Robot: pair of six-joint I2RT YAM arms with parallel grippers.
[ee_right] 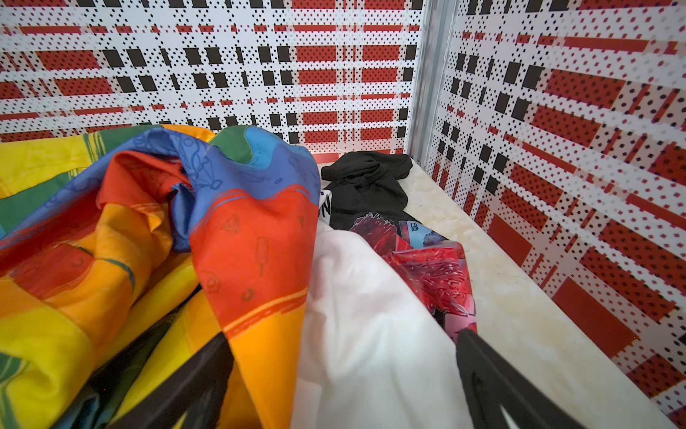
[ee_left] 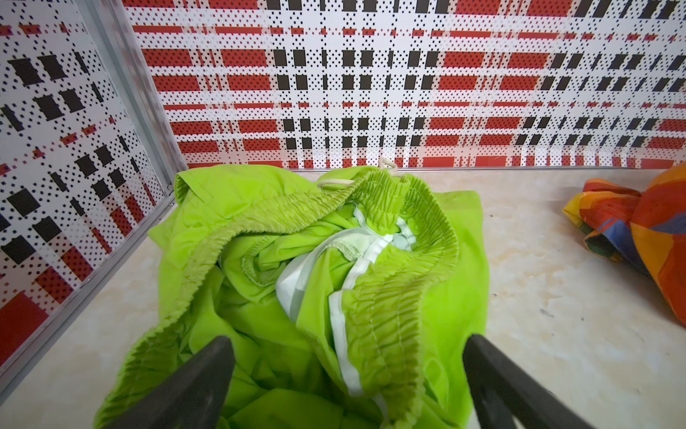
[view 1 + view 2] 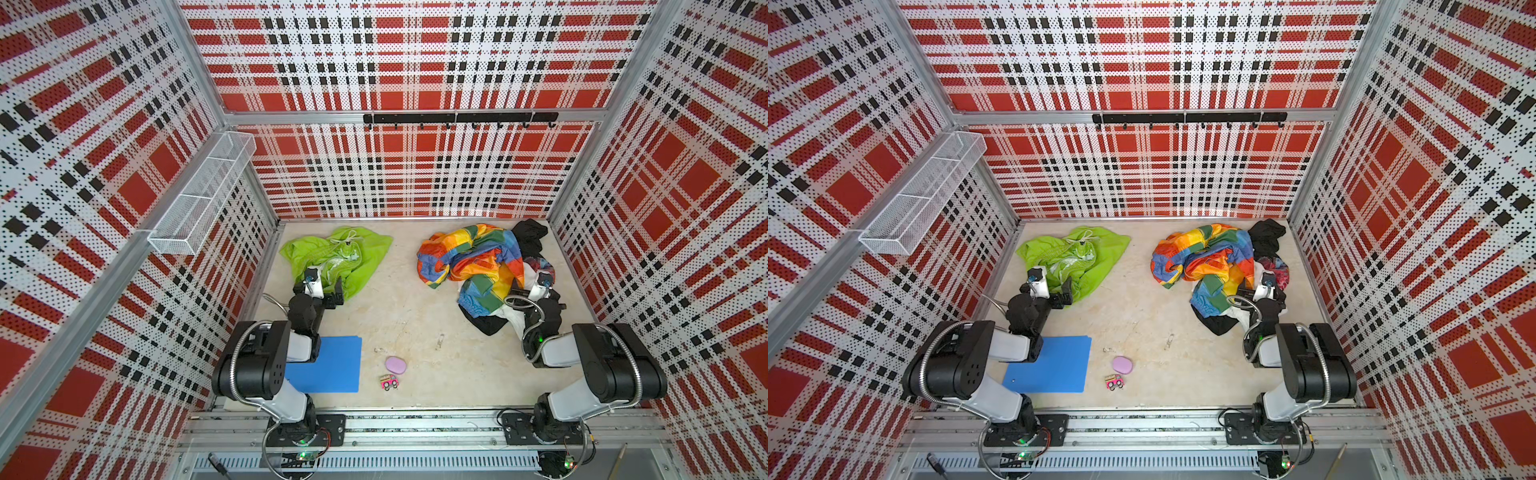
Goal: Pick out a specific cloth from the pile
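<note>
Lime-green cloth (image 3: 370, 249) well left of the pile (image 3: 469, 249), crumpled, waistband (image 2: 404, 267) gaping upward, drawstring (image 2: 336, 182) end pointing away from left gripper (image 2: 347, 340), jaws spread wide over it, right gripper (image 1: 343, 338) spread over the pile, blue folder (image 3: 336, 365) front-left of the pile

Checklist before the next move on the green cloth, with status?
1. The green cloth lies apart from the pile: ok.
2. The left hand is open and empty: ok.
3. It is lined up over the green cloth's near edge: ok.
4. The cord is free of the left hand: ok.
5. The right hand is open and empty: ok.
6. The right hand is clear of the white garment: cannot tell.
</note>
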